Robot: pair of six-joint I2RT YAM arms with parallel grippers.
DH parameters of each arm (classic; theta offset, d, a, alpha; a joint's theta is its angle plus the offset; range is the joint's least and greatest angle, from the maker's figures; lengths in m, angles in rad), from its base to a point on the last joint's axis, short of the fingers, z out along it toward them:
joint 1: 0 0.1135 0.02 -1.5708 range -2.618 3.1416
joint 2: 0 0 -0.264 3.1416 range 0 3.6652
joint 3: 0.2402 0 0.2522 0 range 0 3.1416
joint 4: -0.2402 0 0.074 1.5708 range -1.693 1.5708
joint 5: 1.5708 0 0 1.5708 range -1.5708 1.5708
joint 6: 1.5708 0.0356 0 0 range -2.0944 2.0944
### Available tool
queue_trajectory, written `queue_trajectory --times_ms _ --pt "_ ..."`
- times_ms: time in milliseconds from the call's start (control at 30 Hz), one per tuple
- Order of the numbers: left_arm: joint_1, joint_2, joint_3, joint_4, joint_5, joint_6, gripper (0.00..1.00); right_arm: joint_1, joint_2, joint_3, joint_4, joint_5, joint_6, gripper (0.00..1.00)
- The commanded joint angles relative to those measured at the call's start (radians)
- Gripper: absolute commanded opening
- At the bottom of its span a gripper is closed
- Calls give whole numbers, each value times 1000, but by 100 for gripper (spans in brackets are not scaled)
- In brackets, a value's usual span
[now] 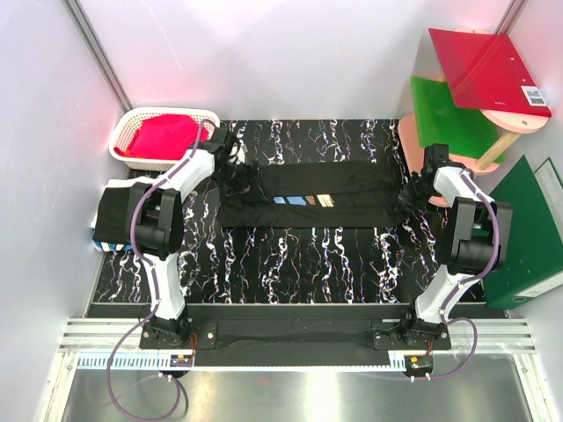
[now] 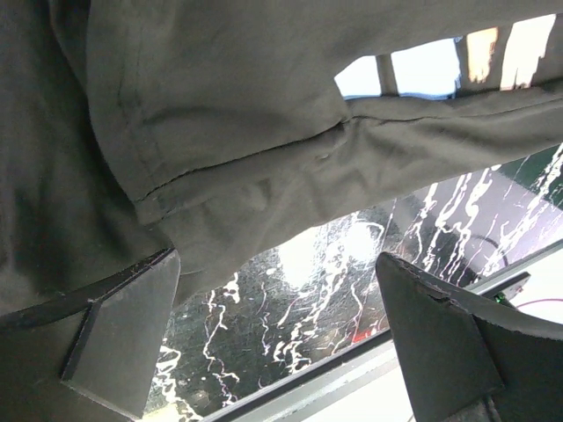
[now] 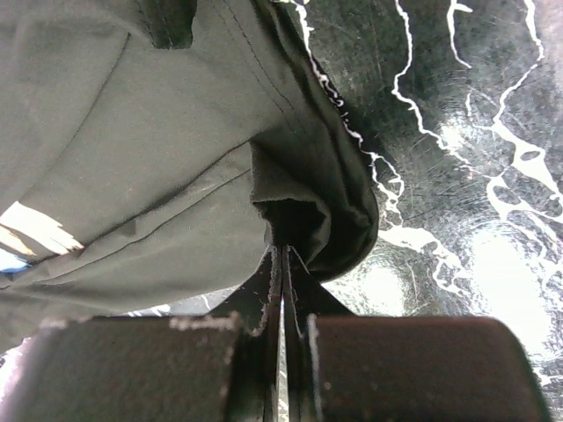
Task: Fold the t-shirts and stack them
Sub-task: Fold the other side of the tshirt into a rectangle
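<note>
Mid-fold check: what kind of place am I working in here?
Most likely a lab test cell: plain white panel walls on aluminium posts box in a marbled black table, and the left arm and right arm stand bolted to a base plate, the t-shirt spread between them.

You had a black t-shirt (image 1: 352,189) with blue, orange and pale-blue strokes, a black tabletop (image 1: 308,264) veined white, and a white basket (image 1: 125,139) of magenta cloth (image 1: 167,136).
</note>
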Motion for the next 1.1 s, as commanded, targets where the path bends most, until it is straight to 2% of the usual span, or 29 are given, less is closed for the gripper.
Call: queue_trajectory --times_ms 0,200,333,533,767,933,1000,1067 --pt "-5 -15 47 1 18 13 99 15 -169 58 198 142 -32 0" --pt "-5 -34 32 -2 1 5 99 16 -149 107 232 249 -37 0" --pt "-5 -39 32 -10 -2 4 99 18 -172 115 331 210 -17 0" --pt "-7 -30 39 -25 -3 2 99 22 -202 155 355 125 -23 0" --pt "-11 -16 61 -42 -10 0 99 28 -225 155 367 118 -34 0" --pt "-19 -7 64 -45 -11 0 99 32 -171 170 317 246 -46 0" --pt "-23 -8 67 -48 -19 3 99 32 -137 204 254 335 -52 15" --pt "-26 -11 71 -56 -34 4 99 33 -96 231 159 412 -57 36"
